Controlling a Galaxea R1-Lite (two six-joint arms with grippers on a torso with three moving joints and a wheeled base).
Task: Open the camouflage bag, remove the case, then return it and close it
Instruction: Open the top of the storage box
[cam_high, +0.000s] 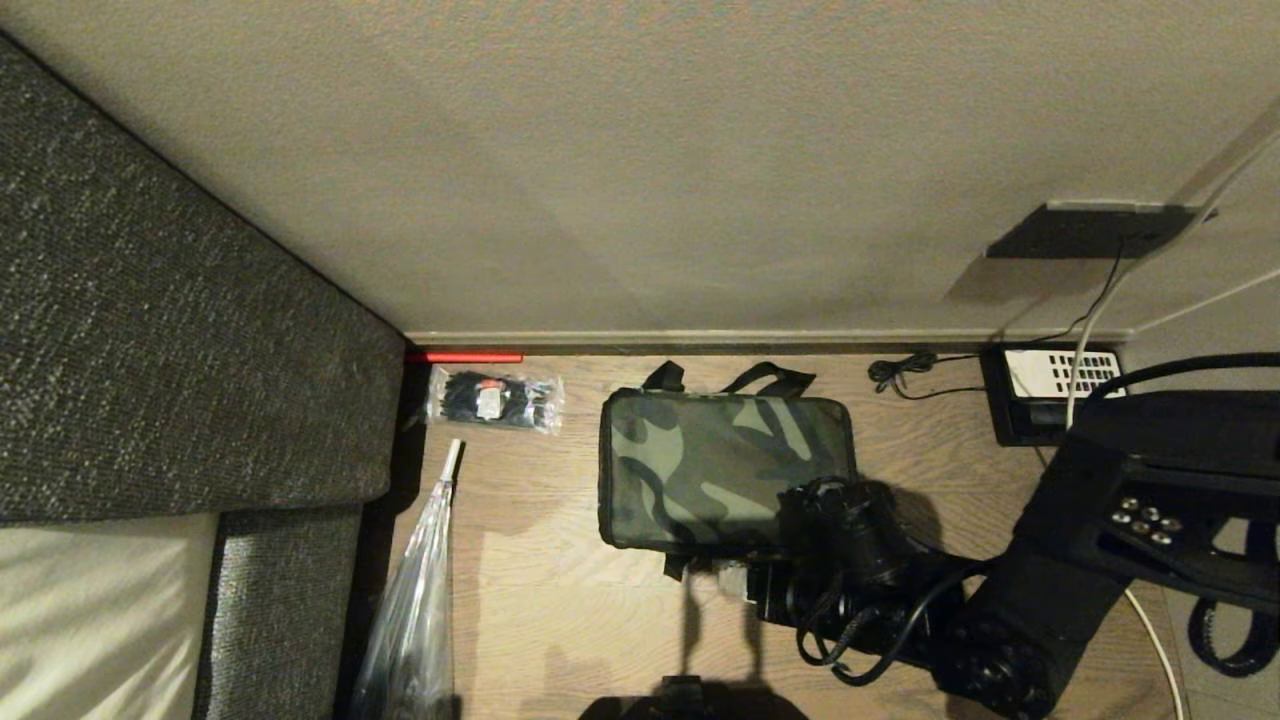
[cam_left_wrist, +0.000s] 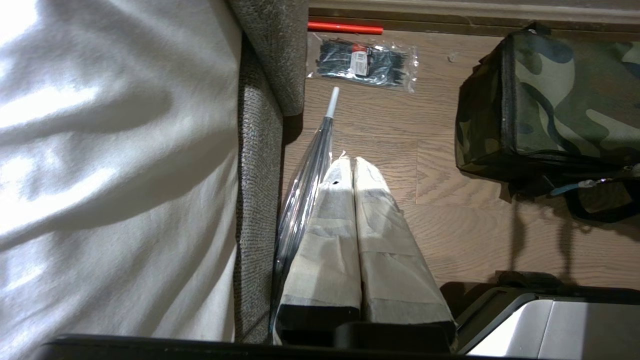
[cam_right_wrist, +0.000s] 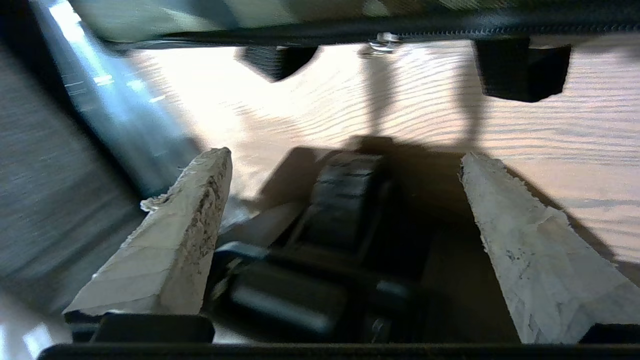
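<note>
A: Where does the camouflage bag (cam_high: 725, 468) sit relative to the right hand (cam_right_wrist: 345, 165)?

B: Just ahead of it. The bag lies flat on the wooden floor (cam_high: 560, 600) with its lid down, and the right hand is low at the bag's near long edge, toward its right end. In the right wrist view the zipper line (cam_right_wrist: 500, 27) runs straight across beyond the fingertips, with a small metal pull (cam_right_wrist: 382, 42) hanging from it.

A: Is the hand gripping anything?

B: No. Its two taped fingers (cam_right_wrist: 190, 225) stand wide apart with only floor and shadow between them.

A: And the bag's long axis?

B: It runs side to side, crosswise to the hand's reach, parallel to the wall. So the zipper lies across the hand's approach, and I'd judge the pull is the thing to line up on.

A: The left hand (cam_left_wrist: 352, 165)?

B: Well off to the bag's left, by the sofa (cam_left_wrist: 260, 200) and a folded clear umbrella (cam_left_wrist: 305, 175), fingers pressed together, holding nothing. The right is clearly nearer.

A: The case?

B: Not visible; with the bag closed, I can't tell whether it is inside.
</note>
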